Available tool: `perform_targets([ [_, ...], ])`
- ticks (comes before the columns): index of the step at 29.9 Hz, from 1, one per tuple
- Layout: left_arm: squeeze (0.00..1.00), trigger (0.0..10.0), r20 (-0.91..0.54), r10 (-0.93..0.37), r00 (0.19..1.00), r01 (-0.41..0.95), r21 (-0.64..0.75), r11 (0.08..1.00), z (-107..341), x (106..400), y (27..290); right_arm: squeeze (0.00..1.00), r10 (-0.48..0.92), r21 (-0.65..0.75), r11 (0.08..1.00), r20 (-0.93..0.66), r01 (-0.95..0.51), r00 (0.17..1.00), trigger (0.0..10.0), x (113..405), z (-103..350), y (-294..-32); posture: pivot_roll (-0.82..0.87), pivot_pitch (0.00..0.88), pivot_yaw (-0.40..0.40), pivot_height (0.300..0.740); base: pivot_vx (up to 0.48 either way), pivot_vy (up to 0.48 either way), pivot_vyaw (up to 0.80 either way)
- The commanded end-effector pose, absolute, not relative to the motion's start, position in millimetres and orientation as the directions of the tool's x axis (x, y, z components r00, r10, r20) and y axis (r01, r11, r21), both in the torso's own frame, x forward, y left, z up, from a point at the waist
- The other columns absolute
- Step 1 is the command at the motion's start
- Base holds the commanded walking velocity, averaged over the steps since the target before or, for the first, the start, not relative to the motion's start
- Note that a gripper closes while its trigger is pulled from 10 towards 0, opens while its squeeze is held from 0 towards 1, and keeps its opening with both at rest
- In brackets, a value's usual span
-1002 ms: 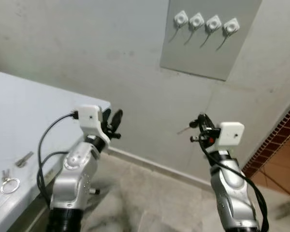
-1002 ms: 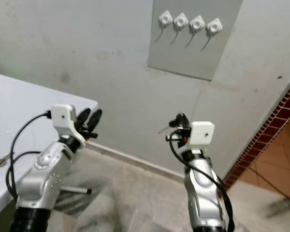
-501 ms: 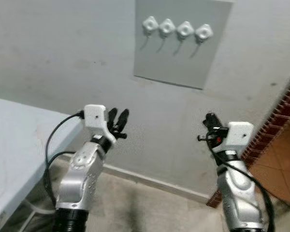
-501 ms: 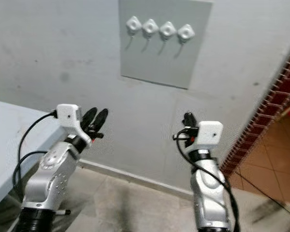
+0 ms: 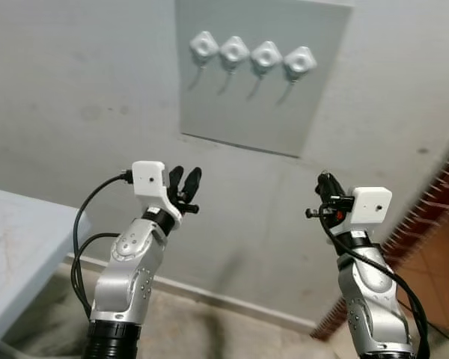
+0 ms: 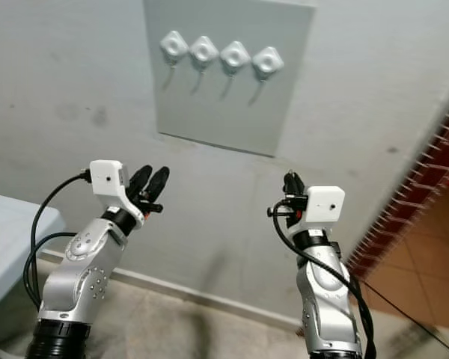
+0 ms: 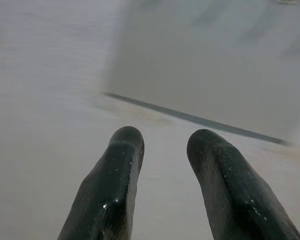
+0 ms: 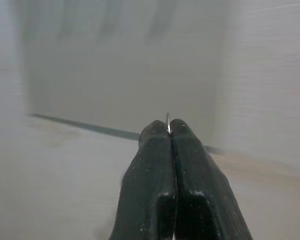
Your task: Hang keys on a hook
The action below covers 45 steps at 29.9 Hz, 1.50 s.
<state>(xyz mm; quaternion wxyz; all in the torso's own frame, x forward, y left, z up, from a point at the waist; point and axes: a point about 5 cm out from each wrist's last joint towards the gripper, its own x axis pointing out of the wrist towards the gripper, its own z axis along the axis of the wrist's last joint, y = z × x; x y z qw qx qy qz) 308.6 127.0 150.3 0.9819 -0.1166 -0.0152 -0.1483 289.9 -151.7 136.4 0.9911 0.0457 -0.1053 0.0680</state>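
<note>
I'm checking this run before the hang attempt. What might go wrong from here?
The right end effector pinches just a sliver of the key ring, so it might slip out. The four hooks sit high on the wall panel, well above both end effectors, so the reach may fall short.

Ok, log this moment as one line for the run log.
phase: approaching hooks | right end effector: shut on key ring, raised below hook panel | left end effector: open, empty | four hooks: bare

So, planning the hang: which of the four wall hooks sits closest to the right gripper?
The rightmost hook, at the row's end above the right gripper; the other three lie further left.
</note>
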Motion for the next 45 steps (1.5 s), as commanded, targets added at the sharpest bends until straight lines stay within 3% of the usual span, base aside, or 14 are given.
perform_targets([
  [1, 0.0, 10.0, 0.071, -0.295, 0.953, 0.303, -0.226, 0.926, 153, 310, 123, 0.0, 0.111, 0.066, 0.989, 0.237, -0.13, 0.965, 10.0, 291, 143, -157, 0.12, 0.0, -0.062, 0.74, 0.48, 0.0, 0.0],
  [9, 0.0, 10.0, 0.069, -0.286, 0.956, 0.294, -0.207, 0.933, 153, 310, 122, 0.0, 0.112, 0.067, 0.989, 0.236, -0.131, 0.965, 10.0, 290, 143, -158, 0.12, 0.0, -0.065, 0.74, 0.457, 0.0, 0.0],
  [14, 0.0, 10.0, 0.112, -0.353, 0.929, 0.365, -0.121, 0.923, 160, 307, 110, 0.0, 0.119, 0.064, 0.988, 0.237, -0.138, 0.964, 10.0, 290, 143, -157, 0.12, 0.0, -0.065, 0.74, 0.0, 0.0, 0.0],
  [27, 0.0, 10.0, 0.239, -0.629, 0.74, 0.621, 0.119, 0.775, 191, 288, 68, 0.0, 0.239, 0.084, 0.953, 0.387, -0.292, 0.891, 10.0, 295, 181, -157, 0.12, 0.0, -0.06, 0.74, 0.0, 0.0, 0.0],
  [45, 0.0, 10.0, 0.307, -0.633, 0.71, 0.635, 0.109, 0.765, 211, 289, 67, 0.0, 0.389, 0.067, 0.878, 0.477, -0.474, 0.788, 10.0, 297, 225, -142, 0.12, 0.0, -0.063, 0.74, 0.0, 0.0, 0.0],
])
